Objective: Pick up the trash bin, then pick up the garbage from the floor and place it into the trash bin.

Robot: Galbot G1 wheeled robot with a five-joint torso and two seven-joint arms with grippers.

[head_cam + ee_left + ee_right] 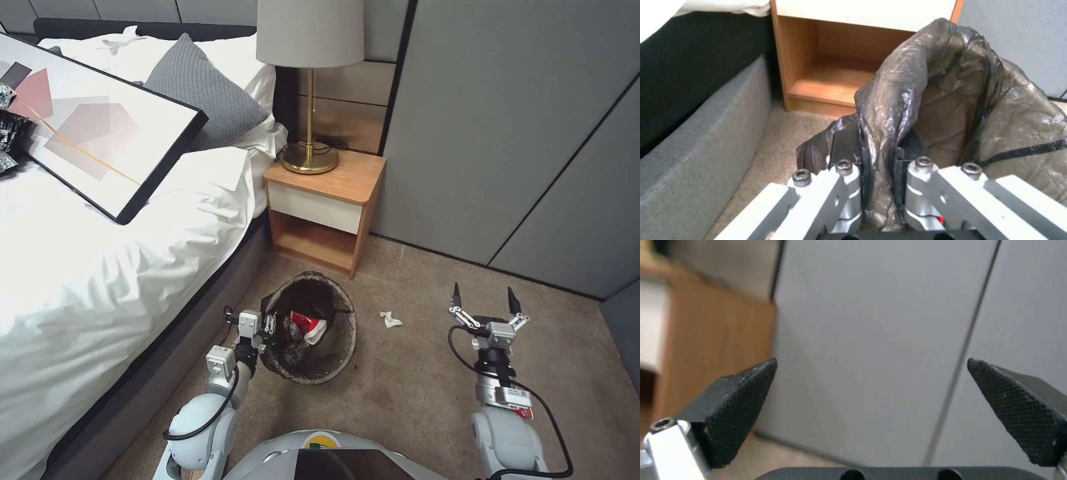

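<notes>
Gripping: left gripper [269, 327] is pinched on the near-left rim of the bin [337, 357], its fingers [902, 156] pressed onto the bag-lined edge.
Bin: sits on the carpet [413, 393] straight ahead of the left gripper, tilted a little, between the bed [100, 267] and the right arm; the left wrist view shows its dark brown bag [951, 100] rising just past the fingers.
Inside bin: a red-and-white cup [309, 327] lies in the bag just beyond the left gripper, with darker litter under it that is too dim to tell apart.
Right gripper: right gripper [485, 300] hangs above the carpet, well apart from the bin, with its fingertips [738, 406] spread wide and nothing between them; it faces the grey wall [871, 340].
Scrap: one white scrap [391, 320] lies on the carpet between the bin and the right gripper, nearer the bin, touching neither.
Nightstand: a wooden nightstand [327, 200] stands beyond the bin from the left gripper, against the bed, with a brass lamp [310, 87] on top.
Bed: to the left of the left gripper; a framed picture [93, 127] rests on the white bedding.
</notes>
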